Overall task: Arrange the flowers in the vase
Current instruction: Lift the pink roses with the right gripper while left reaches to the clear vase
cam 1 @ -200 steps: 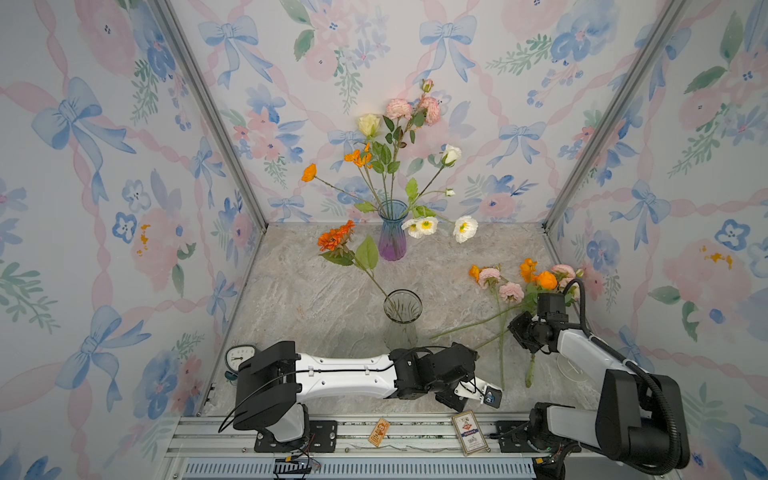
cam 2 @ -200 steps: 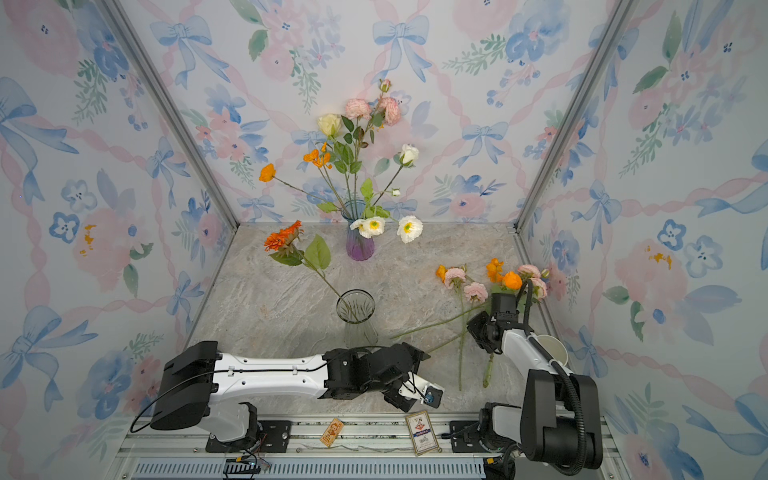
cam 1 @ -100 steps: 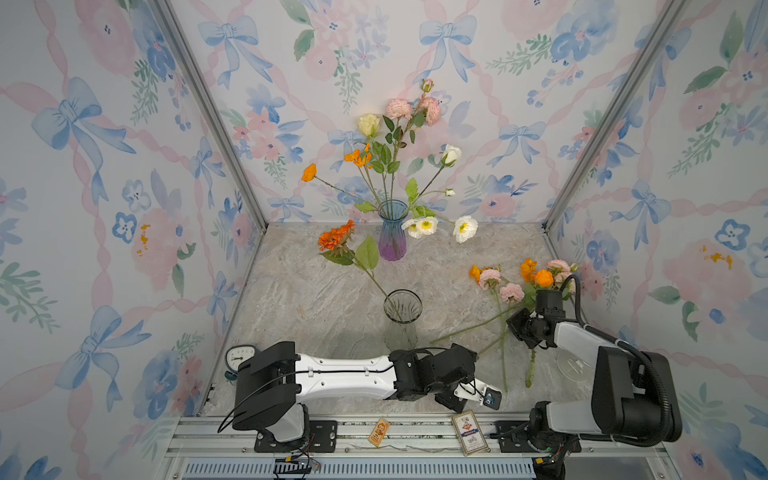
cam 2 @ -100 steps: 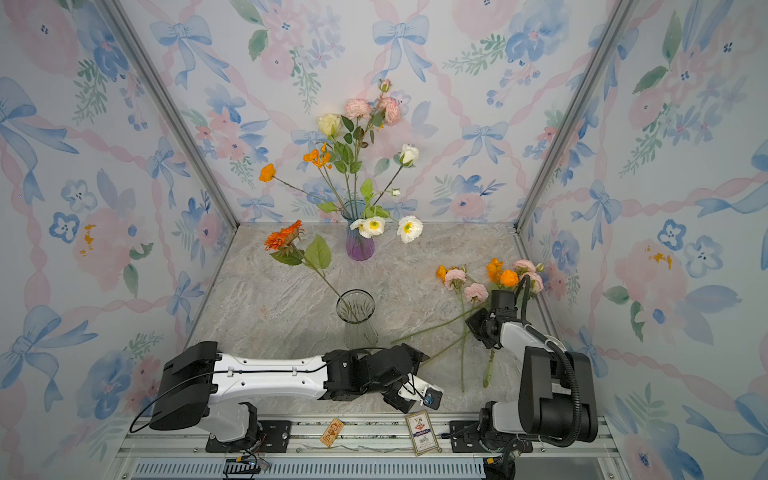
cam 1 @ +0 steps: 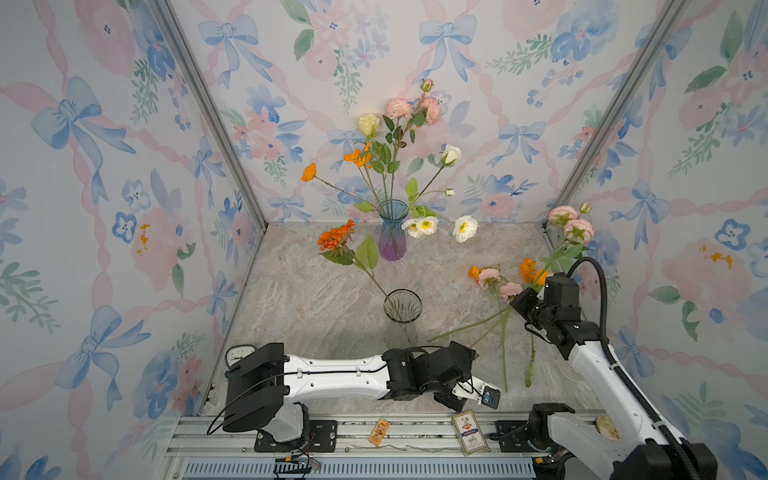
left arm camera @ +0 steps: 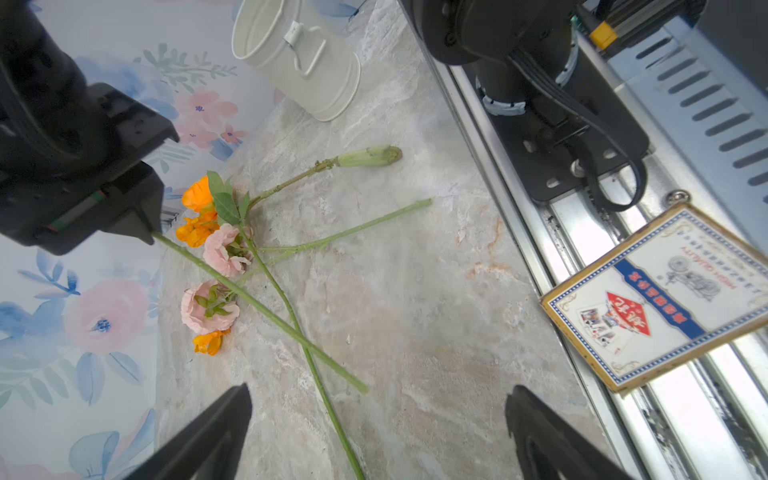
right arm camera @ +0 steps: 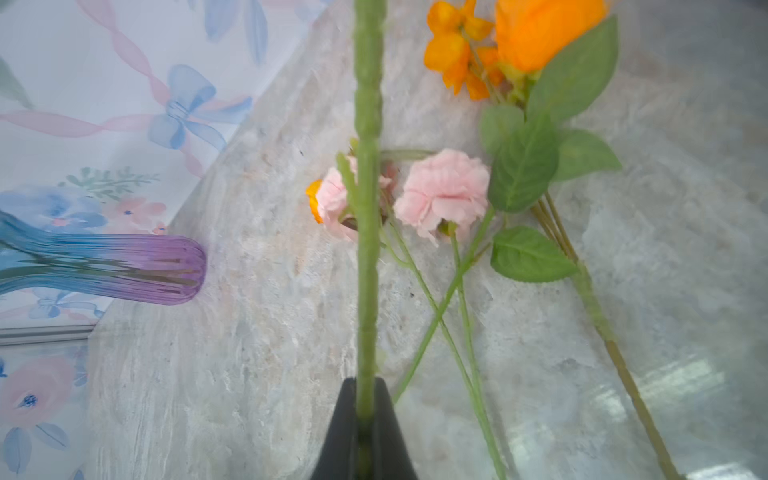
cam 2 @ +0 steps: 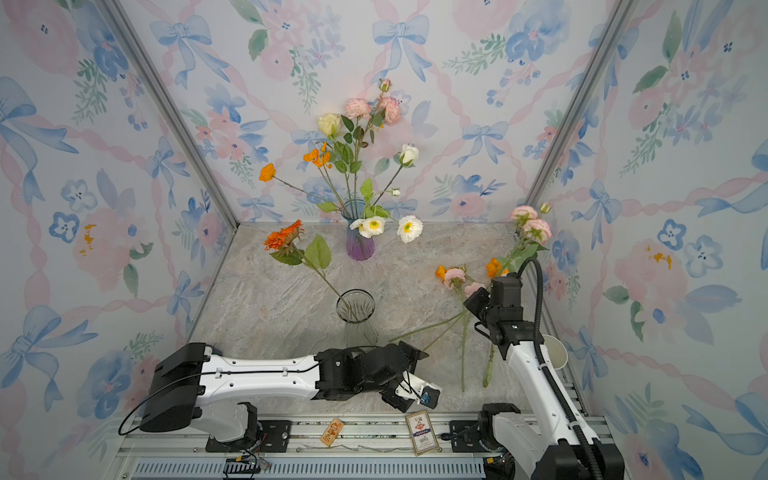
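pink rose stem [right arm camera: 368, 208]: long, thin, top-heavy, clamped mid-length by right gripper [right arm camera: 365, 415] | blooms [cam 1: 567, 226] high beside right wall, tail slanting toward clear vase [cam 1: 402, 309] on its left | loose flowers [cam 1: 489, 276] flat on table [cam 1: 311, 291] | left gripper [left arm camera: 374, 436] spread wide, empty

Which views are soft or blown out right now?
Right wrist view: soft throughout, the green stem in the right end effector blurred close to the lens, hazy glare on the marble tabletop. Left wrist view: sharp, glare on the aluminium rail. Both top views: crisp, evenly lit, soft shadow at the clear glass vase.
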